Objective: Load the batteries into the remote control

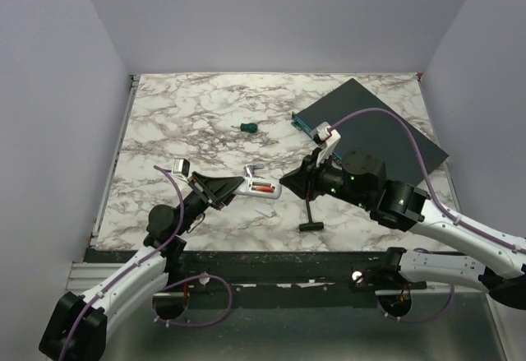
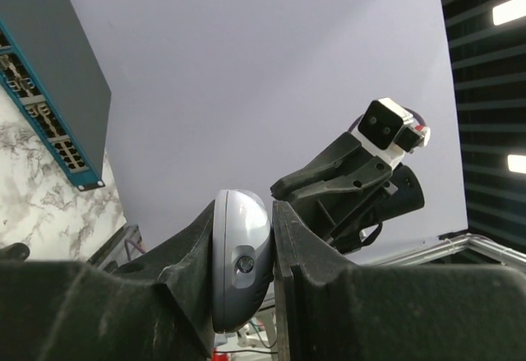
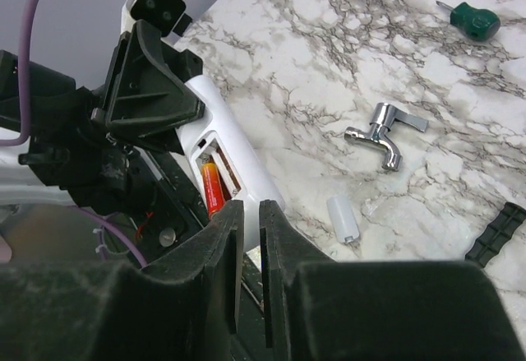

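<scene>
My left gripper [image 1: 233, 187] is shut on the remote control [image 1: 256, 187], a small white handset held above the table with its back compartment open. In the left wrist view its rounded pale end [image 2: 241, 258] is pinched between my left gripper's [image 2: 243, 221] jaws. One orange-red battery [image 3: 212, 188] lies in the open compartment of the remote control [image 3: 238, 151]; it also shows as the orange battery [image 1: 263, 188] from above. My right gripper [image 3: 251, 242] hovers just off the remote's free end, jaws a narrow gap apart with nothing between them. From above, my right gripper [image 1: 287, 184] points left at the remote.
A small white battery cover [image 3: 343, 217] lies on the marble near the remote. A silver bent metal piece [image 3: 386, 131], a green-handled screwdriver [image 3: 472, 20] and a black T-shaped tool [image 1: 311, 217] lie nearby. A large dark teal box [image 1: 378, 131] sits at the back right.
</scene>
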Tool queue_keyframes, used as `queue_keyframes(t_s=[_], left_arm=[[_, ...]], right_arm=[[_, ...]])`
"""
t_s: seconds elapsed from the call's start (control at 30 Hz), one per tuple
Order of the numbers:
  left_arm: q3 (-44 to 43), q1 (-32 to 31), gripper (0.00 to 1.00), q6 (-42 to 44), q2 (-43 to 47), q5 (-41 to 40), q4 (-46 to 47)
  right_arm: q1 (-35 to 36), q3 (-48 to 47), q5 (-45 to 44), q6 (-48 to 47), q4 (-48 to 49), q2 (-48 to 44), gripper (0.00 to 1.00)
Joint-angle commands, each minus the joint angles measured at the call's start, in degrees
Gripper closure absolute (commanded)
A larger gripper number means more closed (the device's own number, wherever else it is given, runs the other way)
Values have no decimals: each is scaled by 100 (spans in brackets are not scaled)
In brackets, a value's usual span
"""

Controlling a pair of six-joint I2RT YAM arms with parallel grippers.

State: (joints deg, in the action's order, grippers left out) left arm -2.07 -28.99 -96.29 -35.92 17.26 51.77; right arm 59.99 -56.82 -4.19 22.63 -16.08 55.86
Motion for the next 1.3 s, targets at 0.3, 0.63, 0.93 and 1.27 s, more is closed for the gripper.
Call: queue_keyframes(t_s=[0.3, 0.63, 0.93, 1.27], left_arm=[[182, -10, 100, -620, -92, -390, 1020], [136, -10, 100, -452, 423, -438, 91], [108, -10, 100, -331, 613, -442, -291], [55, -10, 100, -228, 692, -428, -560]], right_arm=[[3, 58, -8, 124, 487, -338, 82], [4, -78, 645, 211, 571, -39, 87], [0, -190, 1097, 248, 688, 245, 98], [0, -59, 1010, -110, 459, -98, 97]])
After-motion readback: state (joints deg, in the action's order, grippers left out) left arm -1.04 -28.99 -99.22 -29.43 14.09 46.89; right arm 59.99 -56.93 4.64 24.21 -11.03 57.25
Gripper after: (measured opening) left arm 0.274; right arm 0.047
